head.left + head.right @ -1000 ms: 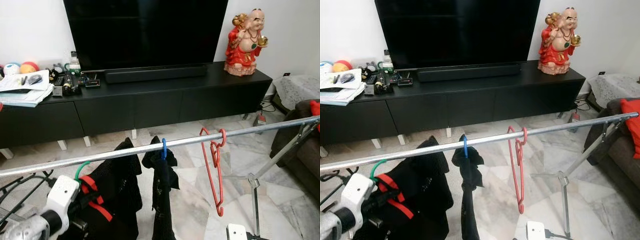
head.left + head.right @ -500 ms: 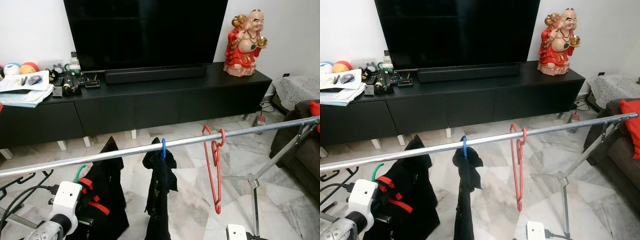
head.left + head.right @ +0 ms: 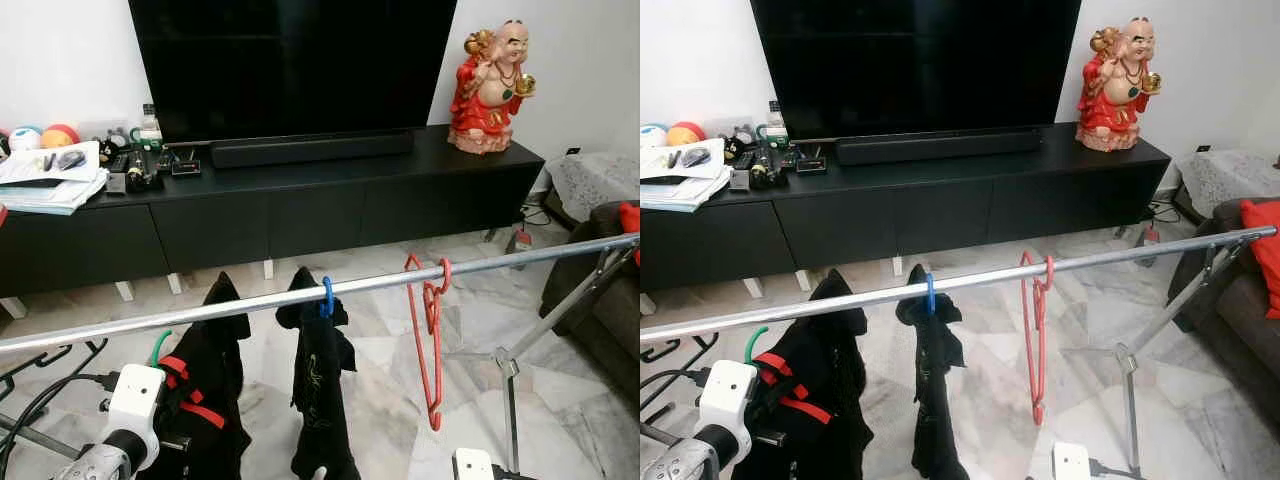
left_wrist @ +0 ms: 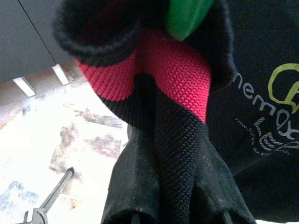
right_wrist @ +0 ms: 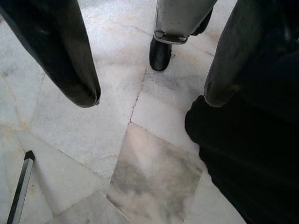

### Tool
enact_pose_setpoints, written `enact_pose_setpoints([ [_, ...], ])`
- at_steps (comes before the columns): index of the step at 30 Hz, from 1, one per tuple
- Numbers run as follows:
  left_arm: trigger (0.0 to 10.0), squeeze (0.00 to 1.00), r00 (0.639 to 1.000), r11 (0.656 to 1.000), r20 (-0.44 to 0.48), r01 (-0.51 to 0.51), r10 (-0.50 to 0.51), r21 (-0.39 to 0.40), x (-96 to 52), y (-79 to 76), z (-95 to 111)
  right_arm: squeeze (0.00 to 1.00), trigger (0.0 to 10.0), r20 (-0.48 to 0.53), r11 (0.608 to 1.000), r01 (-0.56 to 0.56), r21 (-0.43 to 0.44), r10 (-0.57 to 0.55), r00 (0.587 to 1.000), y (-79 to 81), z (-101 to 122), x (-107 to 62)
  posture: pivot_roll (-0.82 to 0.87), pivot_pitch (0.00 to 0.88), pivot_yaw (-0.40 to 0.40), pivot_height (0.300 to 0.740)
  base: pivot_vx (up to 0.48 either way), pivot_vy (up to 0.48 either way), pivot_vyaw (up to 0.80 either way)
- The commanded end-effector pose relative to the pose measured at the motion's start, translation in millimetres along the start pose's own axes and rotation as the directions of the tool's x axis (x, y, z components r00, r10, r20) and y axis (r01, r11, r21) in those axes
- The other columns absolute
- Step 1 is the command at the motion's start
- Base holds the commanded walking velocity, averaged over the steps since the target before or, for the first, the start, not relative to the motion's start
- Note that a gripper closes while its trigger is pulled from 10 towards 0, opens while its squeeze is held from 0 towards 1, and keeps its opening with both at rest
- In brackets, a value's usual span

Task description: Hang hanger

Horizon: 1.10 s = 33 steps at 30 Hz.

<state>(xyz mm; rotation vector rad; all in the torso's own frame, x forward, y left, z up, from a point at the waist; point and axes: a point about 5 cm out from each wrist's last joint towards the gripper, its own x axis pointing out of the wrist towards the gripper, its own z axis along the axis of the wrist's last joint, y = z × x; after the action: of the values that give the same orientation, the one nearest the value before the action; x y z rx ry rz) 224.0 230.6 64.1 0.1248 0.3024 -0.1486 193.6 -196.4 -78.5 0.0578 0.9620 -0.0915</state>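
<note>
The left claw pinched a black-and-red garment printed "nem…"; the right claw hung spread above the floor.

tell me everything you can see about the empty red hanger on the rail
The red hanger looks like thin plastic, with nothing on it. Its hook loops over the silver rail, to the right of the blue hook that carries a dark garment. It hangs edge-on to the head camera, so it reads as a narrow, long shape dropping straight down, its lowest tip well above the marble floor. Only the rail touches it.
</note>
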Motion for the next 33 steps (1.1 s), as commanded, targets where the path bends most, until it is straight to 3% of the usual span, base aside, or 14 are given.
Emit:
enact_pose_setpoints([
  [1, 10.0, 0.00, 0.998, 1.000, 0.058, -0.011, 0.010, 0.008, -0.3, 1.4, 10.0, 0.00, 10.0, -0.005, 1.000, 0.004, 0.005, -0.004, 1.000, -0.7, 0.1, 0.0, 0.13, 0.001, -0.030, 0.740, 0.000, 0.000, 0.00],
  [6, 10.0, 0.00, 0.998, 1.000, 0.069, -0.014, 0.013, 0.007, -0.7, 2.1, 11.9, 0.00, 10.0, -0.004, 1.000, 0.005, 0.007, -0.005, 1.000, -0.5, 0.7, 0.2, 0.13, 0.005, -0.030, 0.740, 0.000, 0.000, 0.00],
  [33, 10.0, 0.00, 0.998, 1.000, 0.065, -0.008, 0.006, 0.021, -2.1, 2.7, 10.7, 0.00, 10.0, -0.002, 1.000, 0.005, 0.011, -0.005, 1.000, 0.0, 1.5, 0.3, 0.14, 0.009, -0.032, 0.740, -0.261, 0.000, 0.00],
])
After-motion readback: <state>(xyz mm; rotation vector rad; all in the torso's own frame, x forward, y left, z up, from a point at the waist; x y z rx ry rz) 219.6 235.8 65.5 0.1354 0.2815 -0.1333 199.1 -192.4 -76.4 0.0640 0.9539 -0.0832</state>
